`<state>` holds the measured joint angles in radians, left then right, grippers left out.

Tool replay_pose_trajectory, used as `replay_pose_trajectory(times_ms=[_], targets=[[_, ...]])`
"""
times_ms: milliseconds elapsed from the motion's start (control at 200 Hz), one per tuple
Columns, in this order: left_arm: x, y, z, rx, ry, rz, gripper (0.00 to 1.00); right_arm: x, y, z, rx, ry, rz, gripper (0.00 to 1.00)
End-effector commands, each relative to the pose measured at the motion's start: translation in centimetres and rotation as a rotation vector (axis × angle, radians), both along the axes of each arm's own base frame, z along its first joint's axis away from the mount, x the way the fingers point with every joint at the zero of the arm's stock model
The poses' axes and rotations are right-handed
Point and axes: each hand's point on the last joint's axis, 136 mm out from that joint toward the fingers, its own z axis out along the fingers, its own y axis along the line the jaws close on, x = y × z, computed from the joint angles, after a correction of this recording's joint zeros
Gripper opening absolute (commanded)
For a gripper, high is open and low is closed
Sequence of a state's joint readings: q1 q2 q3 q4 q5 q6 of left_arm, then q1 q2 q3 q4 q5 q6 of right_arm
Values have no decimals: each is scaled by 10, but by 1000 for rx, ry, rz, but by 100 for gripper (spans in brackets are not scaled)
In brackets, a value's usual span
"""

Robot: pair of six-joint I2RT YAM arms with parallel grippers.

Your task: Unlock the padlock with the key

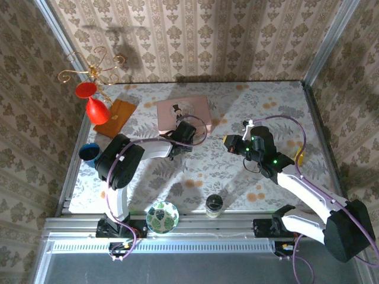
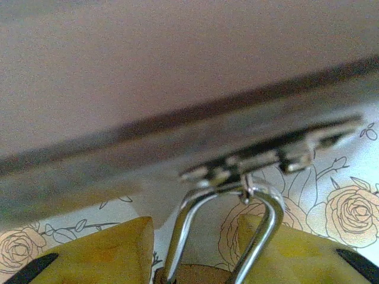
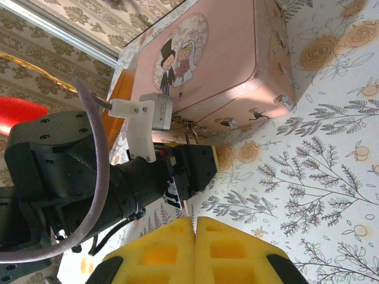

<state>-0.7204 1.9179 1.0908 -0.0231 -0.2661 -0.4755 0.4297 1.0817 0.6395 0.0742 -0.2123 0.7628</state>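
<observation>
Left wrist view puts the padlock (image 2: 192,276) hanging from the hasp (image 2: 266,157) of the pink box (image 3: 225,53), its brass body between your left gripper's (image 2: 195,254) pads. You cannot tell whether they pinch it yet. Expect a small, hard, slick, light lock that swings on its shackle, so take it across the flat body. Your right gripper (image 3: 194,236) is pressed together on a thin sliver, likely the key (image 3: 185,208).

My right gripper (image 3: 194,222) is at the bottom middle. Its yellow fingers (image 3: 157,254) are pressed tight on a thin pale sliver (image 3: 186,208). The pink box (image 3: 237,65) with a top-hat man lies up top. A black arm (image 3: 89,177) comes in from the left.
</observation>
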Motion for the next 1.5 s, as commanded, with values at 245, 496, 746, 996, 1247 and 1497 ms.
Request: replay_pose_trajectory(times_ms=[245,496,746,996,1247,1497], targets=[[4,-2,6,27,-6,-12,34,8,2,9,3,-34,-1,0],[-1,3,2,45,9,-9,40,9,3,9,4,-34,2,0],[-2,5,-3,55,21,-20,35,8,3,10,6,-36,1,0],[0,4,-2,57,23,-32,34,8,2,11,8,-39,-2,0],[-3,-8,8,-28,36,-37,20,7,1,2,-6,-26,-1,0],[-10,-28,33,-185,61,29,1,4,-1,-25,-9,-2,9,0]])
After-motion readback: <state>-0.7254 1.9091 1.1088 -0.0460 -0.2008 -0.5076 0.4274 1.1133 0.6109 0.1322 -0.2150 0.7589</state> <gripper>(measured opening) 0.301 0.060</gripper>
